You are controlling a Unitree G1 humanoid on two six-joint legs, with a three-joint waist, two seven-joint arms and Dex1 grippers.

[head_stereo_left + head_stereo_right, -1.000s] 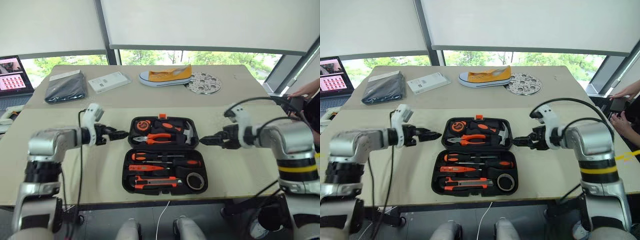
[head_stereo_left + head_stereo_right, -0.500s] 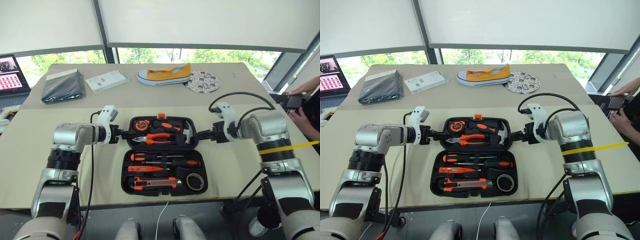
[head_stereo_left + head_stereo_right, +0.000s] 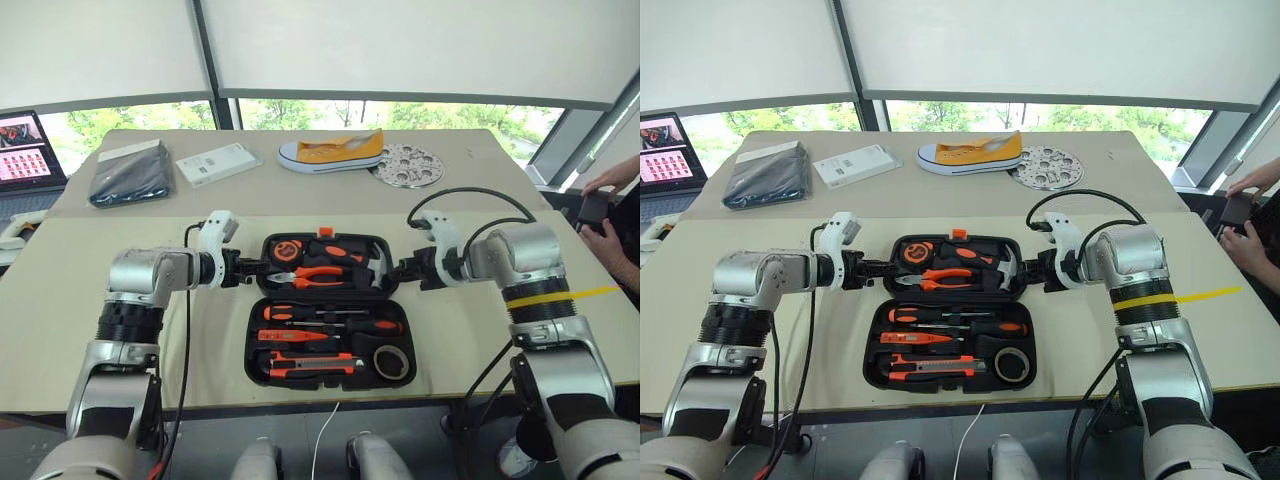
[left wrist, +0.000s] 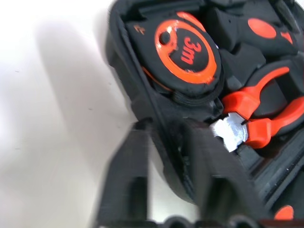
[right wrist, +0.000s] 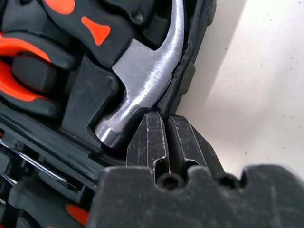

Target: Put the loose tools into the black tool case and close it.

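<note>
The black tool case (image 3: pixel 249 345) lies open on the table. Its near half holds two screwdrivers (image 3: pixel 330 314), an orange tester (image 3: pixel 285 336), a utility knife (image 3: pixel 310 366) and a tape roll (image 3: pixel 390 361), all seated in their slots. The far half holds a tape measure (image 4: pixel 187 47), pliers (image 3: pixel 318 276) and a hammer (image 5: pixel 147 76). My left gripper (image 3: pixel 255 270) is shut on the far half's left wall, one finger inside and one outside (image 4: pixel 164 128). My right gripper (image 3: pixel 396 268) is shut on the right rim beside the hammer head (image 5: pixel 166 121).
A yellow shoe (image 3: pixel 332 152), a perforated metal disc (image 3: pixel 408 164), a white booklet (image 3: pixel 218 163) and a dark wrapped pouch (image 3: pixel 130 175) lie on the far table. A laptop (image 3: pixel 25 150) stands at far left. A person's hand (image 3: pixel 610 180) shows at the right edge.
Both grippers moved inward from beside the case to the far half's two ends. Each was open and is now shut on the rim.
</note>
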